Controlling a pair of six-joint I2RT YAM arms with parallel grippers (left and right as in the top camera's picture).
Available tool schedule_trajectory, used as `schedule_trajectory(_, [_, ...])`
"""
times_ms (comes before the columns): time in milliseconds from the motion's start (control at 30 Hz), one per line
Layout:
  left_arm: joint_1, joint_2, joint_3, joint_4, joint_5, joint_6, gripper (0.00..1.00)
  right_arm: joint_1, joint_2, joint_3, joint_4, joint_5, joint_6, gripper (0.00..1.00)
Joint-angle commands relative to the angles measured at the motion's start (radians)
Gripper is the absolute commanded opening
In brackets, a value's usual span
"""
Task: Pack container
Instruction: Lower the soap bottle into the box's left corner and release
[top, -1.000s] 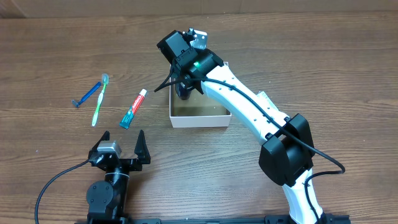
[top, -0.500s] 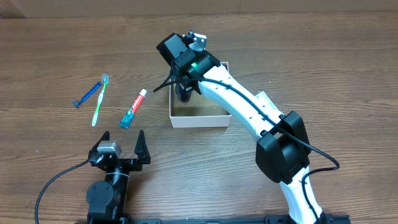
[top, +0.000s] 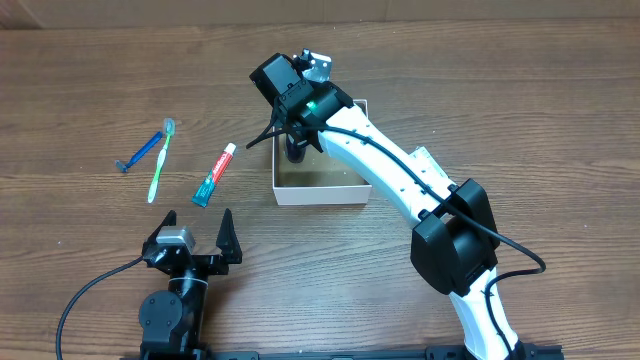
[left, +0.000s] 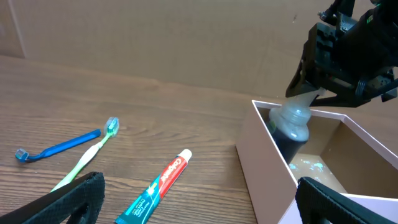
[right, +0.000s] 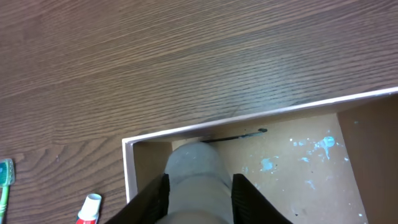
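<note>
The container (top: 320, 188) is a shallow white-walled box with a brown speckled floor, at mid table; it also shows in the left wrist view (left: 264, 155) and the right wrist view (right: 298, 149). My right gripper (top: 296, 140) is opening around a dark bottle with a grey cap (left: 291, 127), upright inside the container's far left corner; its cap fills the right wrist view (right: 198, 180). A red-and-teal toothpaste tube (top: 214, 175), a green toothbrush (top: 160, 160) and a blue razor (top: 140, 152) lie on the table to the left. My left gripper (top: 195, 235) is open and empty near the front edge.
The right arm (top: 400, 190) stretches across the container from the front right. A small white label (top: 422, 155) lies beside the arm. The table is brown wood.
The right arm has shifted very slightly; the bottle stays in the container's far left corner. The left arm has not moved.
</note>
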Motion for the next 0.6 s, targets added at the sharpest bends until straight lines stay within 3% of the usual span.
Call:
schedule_trajectory(0, [0.006, -0.008, -0.003, 0.002, 0.007, 0.019, 1.00, 0.006, -0.003, 0.033, 0.003, -0.002, 0.007, 0.38])
schedule_trajectory(567, [0.006, -0.008, -0.003, 0.002, 0.007, 0.019, 1.00, 0.006, -0.003, 0.050, 0.011, -0.085, -0.141, 0.57])
